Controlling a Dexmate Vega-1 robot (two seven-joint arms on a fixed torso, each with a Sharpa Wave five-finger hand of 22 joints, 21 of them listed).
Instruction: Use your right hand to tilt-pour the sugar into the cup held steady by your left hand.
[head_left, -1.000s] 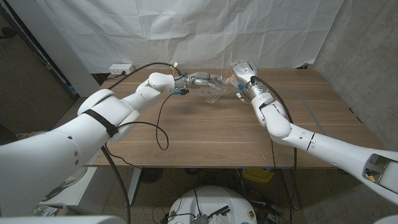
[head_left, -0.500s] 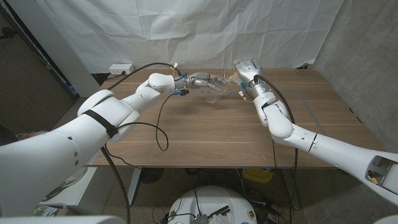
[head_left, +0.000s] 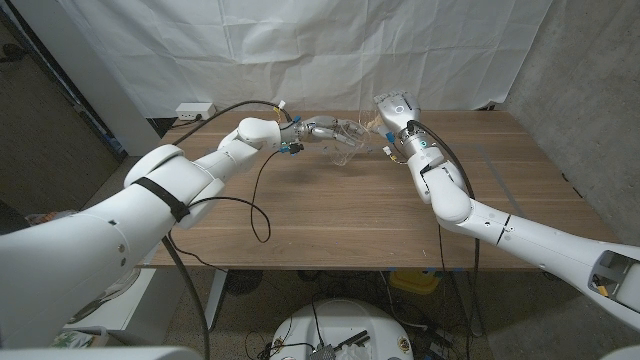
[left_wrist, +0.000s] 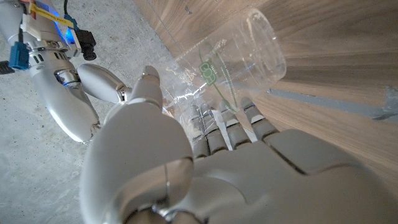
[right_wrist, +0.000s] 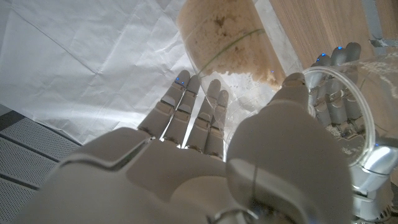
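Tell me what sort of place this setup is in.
Probably a robot lab or test bay, not a kitchen: a white sheet backdrop hangs behind the wooden table, a power strip sits at the table's back edge, and cables trail over the table.

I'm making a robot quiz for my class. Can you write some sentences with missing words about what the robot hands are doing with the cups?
1. The left hand holds a clear plastic ____ that looks almost empty.
2. The container in the right hand holds brown ____.
3. Both arms meet above a ____ table.

Missing words: cup; sugar; wooden
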